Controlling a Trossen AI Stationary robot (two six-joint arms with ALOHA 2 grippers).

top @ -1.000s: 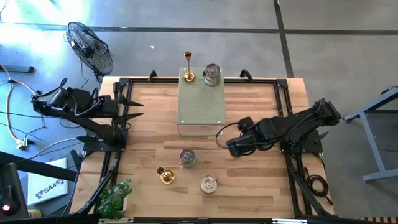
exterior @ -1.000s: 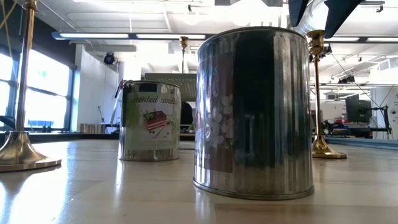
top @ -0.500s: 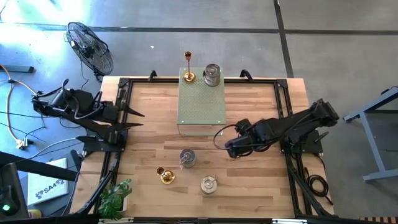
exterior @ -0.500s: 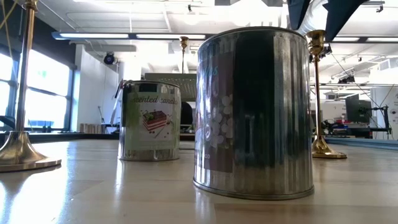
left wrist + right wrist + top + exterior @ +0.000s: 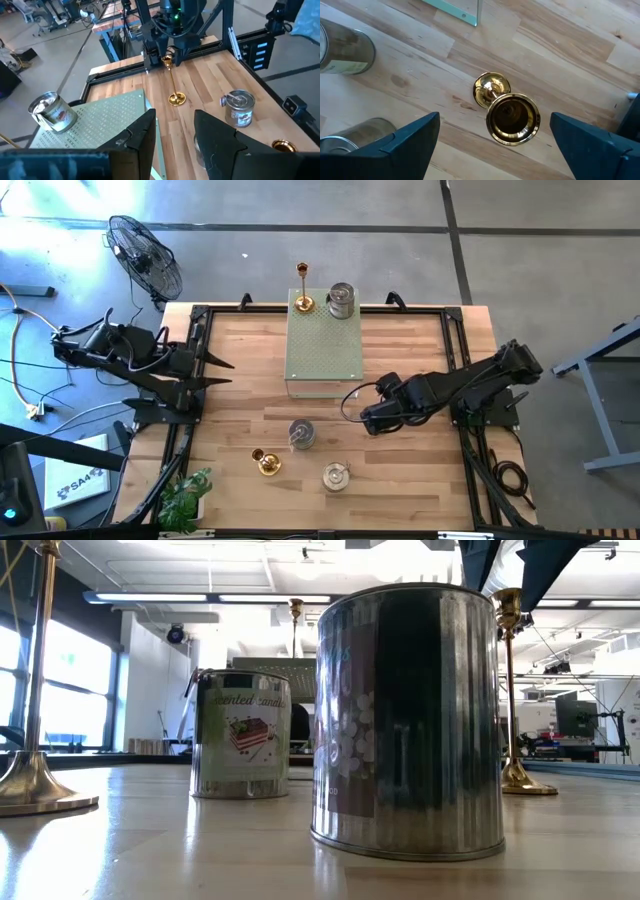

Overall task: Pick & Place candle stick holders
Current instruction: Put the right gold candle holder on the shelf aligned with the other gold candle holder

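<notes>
My right gripper is open above a gold holder that stands upright on its round base on the wood, right of the table's middle. Its fingers stand wide on either side of the cup and touch nothing. The left wrist view shows this holder under the right arm. A gold holder and a silver can-like holder stand on the pale green box. Two silver holders and a gold one stand near the front. My left gripper is open and empty at the left edge.
The green perforated box takes up the far middle of the table. A black frame runs along the table's edges. A fan stands beyond the far left corner, and a small plant sits at the near left corner. Bare wood lies at the near right.
My right gripper has gone a little toward the table's left and near edge, staying open. My left arm has shifted slightly toward the near edge. The holders have kept still.
</notes>
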